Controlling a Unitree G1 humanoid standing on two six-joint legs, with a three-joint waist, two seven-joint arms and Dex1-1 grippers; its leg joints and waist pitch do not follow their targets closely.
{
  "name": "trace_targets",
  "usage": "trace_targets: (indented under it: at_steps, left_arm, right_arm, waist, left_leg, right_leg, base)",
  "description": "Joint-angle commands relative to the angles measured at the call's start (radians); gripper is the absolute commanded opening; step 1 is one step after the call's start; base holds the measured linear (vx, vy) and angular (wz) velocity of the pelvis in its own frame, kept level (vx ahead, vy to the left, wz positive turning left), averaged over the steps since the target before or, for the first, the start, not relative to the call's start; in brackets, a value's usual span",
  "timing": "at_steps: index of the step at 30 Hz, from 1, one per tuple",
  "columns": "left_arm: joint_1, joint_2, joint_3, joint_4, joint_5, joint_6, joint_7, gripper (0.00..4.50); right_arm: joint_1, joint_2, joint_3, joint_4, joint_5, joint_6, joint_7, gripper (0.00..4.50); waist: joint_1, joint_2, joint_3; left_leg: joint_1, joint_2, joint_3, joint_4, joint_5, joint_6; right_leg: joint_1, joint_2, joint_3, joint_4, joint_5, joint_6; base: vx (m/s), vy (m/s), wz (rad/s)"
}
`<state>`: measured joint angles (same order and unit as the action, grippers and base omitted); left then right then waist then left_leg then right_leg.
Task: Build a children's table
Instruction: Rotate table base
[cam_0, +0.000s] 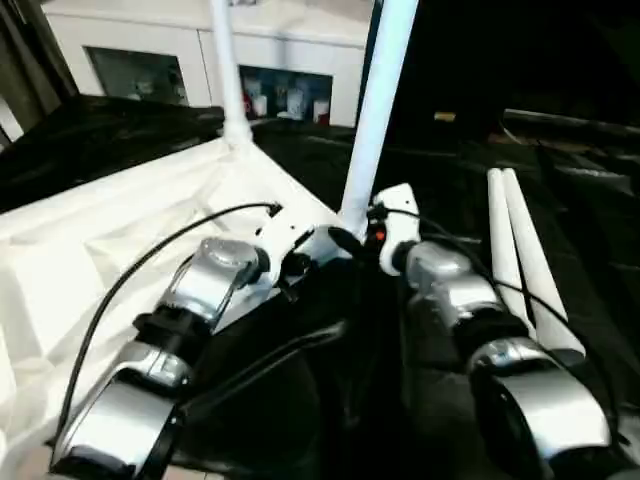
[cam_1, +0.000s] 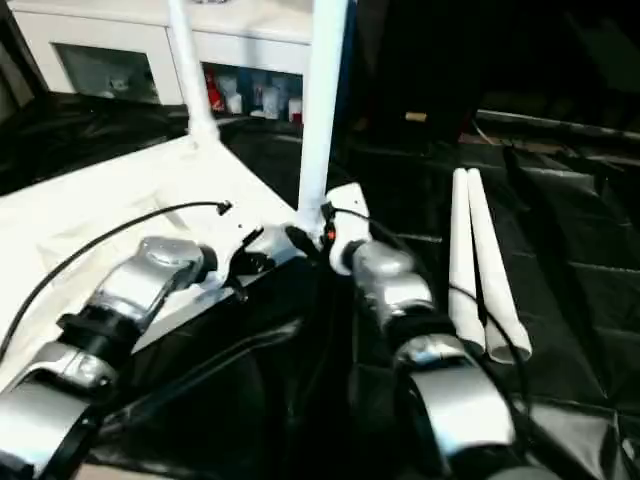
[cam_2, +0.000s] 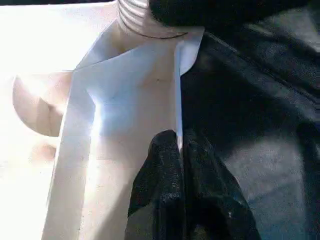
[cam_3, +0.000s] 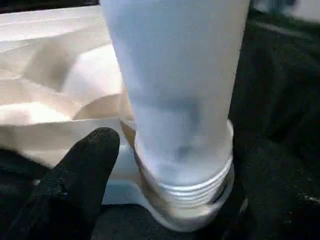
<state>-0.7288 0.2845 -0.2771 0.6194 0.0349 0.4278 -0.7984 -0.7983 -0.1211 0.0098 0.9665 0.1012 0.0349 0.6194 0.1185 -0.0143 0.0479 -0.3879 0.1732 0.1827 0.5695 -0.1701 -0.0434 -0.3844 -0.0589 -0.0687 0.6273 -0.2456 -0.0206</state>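
Head views
Tabletop (cam_0: 130, 230): lies upside down on the black sheet (cam_0: 560, 230) in front of me, ribbed underside up.
Corner sockets: the far one holds an upright leg (cam_0: 226, 70); the near one holds a second upright leg (cam_0: 378, 110), just ahead of my two grippers.
Loose legs (cam_0: 520, 260): two lie side by side on the sheet to my right, apart from the tabletop.
Cabinet (cam_0: 180, 50): white, glass doors, beyond the table.

Left wrist view
My left gripper (cam_2: 180, 150): pinched shut on the tabletop's thin edge wall, close to the threaded socket (cam_2: 135, 15).

Right wrist view
My right gripper: one black finger (cam_3: 85, 165) stands clear beside the leg's threaded base (cam_3: 190, 190); jaws spread, holding nothing.
Leg base: seated in the corner socket, threads still showing.
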Motion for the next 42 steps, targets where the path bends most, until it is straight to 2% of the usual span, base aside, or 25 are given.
trace_targets:
  at_steps: [1,6,13,19,23,27,29,30,33,36,39,42]
  left_arm:
    - [0.014,0.017,-0.016,-0.031,0.008,-0.015,-0.036,0.0]
    - [0.046,0.059,-0.024,-0.081,-0.004,-0.025,-0.094,0.0]
    - [0.078,0.095,-0.036,-0.137,-0.009,-0.029,-0.154,0.0]
    - [0.098,0.117,-0.047,-0.193,-0.016,-0.023,-0.193,0.0]
    - [0.118,0.131,-0.064,-0.263,-0.022,0.002,-0.227,0.0]
    - [0.134,0.133,-0.072,-0.316,-0.027,0.042,-0.236,0.0]
    - [0.14,0.134,-0.079,-0.329,-0.023,0.062,-0.234,0.0]
    - [0.14,0.134,-0.079,-0.329,-0.023,0.062,-0.234,0.0]
    - [0.149,0.135,-0.081,-0.333,-0.008,0.084,-0.212,0.0]
    - [0.152,0.133,-0.077,-0.333,0.0,0.095,-0.194,0.0]
    - [0.159,0.132,-0.068,-0.341,0.001,0.107,-0.18,0.0]
    - [0.167,0.132,-0.062,-0.349,-0.003,0.112,-0.167,0.0]
  right_arm:
    - [0.02,-0.026,0.025,-0.061,-0.013,-0.008,0.075,3.92]
    - [0.064,-0.09,0.064,-0.143,-0.022,-0.007,0.202,3.92]
    - [0.085,-0.112,0.089,-0.176,-0.034,0.001,0.238,3.92]
    - [0.084,-0.103,0.075,-0.182,-0.018,0.016,0.234,3.92]
    - [0.06,-0.071,0.05,-0.144,-0.001,0.021,0.186,3.92]
    - [0.04,-0.032,0.034,-0.111,0.0,0.017,0.128,3.55]
    - [0.035,-0.017,0.027,-0.102,0.003,0.029,0.102,3.44]
    - [0.035,-0.017,0.027,-0.102,0.003,0.029,0.102,3.16]
    - [0.036,-0.013,0.036,-0.097,-0.012,0.055,0.064,3.04]
    - [0.034,-0.017,0.034,-0.079,-0.028,0.064,0.033,2.7]
    - [0.021,-0.038,0.012,-0.043,-0.048,0.078,-0.055,2.46]
    - [0.012,-0.044,-0.015,-0.059,-0.031,0.093,-0.09,2.46]
  waist:
    - [0.007,0.004,-0.066]
    - [0.01,0.005,-0.064]
    - [0.01,0.003,-0.067]
    - [0.013,0.006,-0.069]
    - [0.015,0.012,-0.07]
    - [0.022,0.019,-0.07]
    - [0.022,0.019,-0.068]
    - [0.023,0.02,-0.068]
    - [0.023,0.019,-0.067]
    - [0.021,0.018,-0.066]
    - [0.021,0.016,-0.066]
    - [0.021,0.016,-0.067]
  left_leg:
    - [0.022,0.073,-0.027,-0.046,-0.044,0.11]
    - [0.022,0.073,-0.027,-0.046,-0.062,0.102]
    - [0.022,0.07,-0.027,-0.042,-0.046,0.103]
    - [0.023,0.072,-0.028,-0.038,-0.022,0.109]
    - [0.026,0.073,-0.027,-0.038,-0.028,0.097]
    - [0.029,0.074,-0.027,-0.039,-0.046,0.076]
    - [0.029,0.074,-0.028,-0.041,-0.064,0.06]
    - [0.029,0.073,-0.028,-0.041,-0.066,0.057]
    - [0.026,0.07,-0.028,-0.042,-0.069,0.046]
    - [0.025,0.068,-0.028,-0.043,-0.086,0.034]
    - [0.027,0.068,-0.028,-0.043,-0.08,0.024]
    - [0.025,0.067,-0.028,-0.041,-0.069,0.024]
  right_leg:
    - [0.057,-0.108,0.055,-0.048,0.255,-0.258]
    - [0.056,-0.107,0.054,-0.05,0.219,-0.261]
    - [0.055,-0.104,0.054,-0.046,0.216,-0.273]
    - [0.053,-0.102,0.052,-0.039,0.252,-0.282]
    - [0.049,-0.102,0.053,-0.038,0.25,-0.286]
    - [0.046,-0.102,0.054,-0.038,0.233,-0.288]
    - [0.046,-0.102,0.054,-0.038,0.21,-0.281]
    - [0.047,-0.103,0.055,-0.038,0.208,-0.279]
    - [0.049,-0.102,0.055,-0.04,0.201,-0.268]
    - [0.05,-0.103,0.056,-0.042,0.178,-0.259]
    - [0.049,-0.104,0.057,-0.043,0.154,-0.256]
    - [0.051,-0.102,0.057,-0.041,0.172,-0.249]
  base:
    - [0.0,0.0,0.0]
    - [0.0,0.0,0.0]
    - [0.0,0.0,0.0]
    - [0.0,0.0,0.0]
    - [0.0,0.0,0.0]
    - [0.0,0.0,0.0]
    - [0.0,0.0,0.0]
    - [0.0,0.0,0.0]
    - [0.0,0.0,0.0]
    - [0.0,0.0,0.0]
    - [0.0,0.0,0.0]
    - [0.0,0.0,0.0]
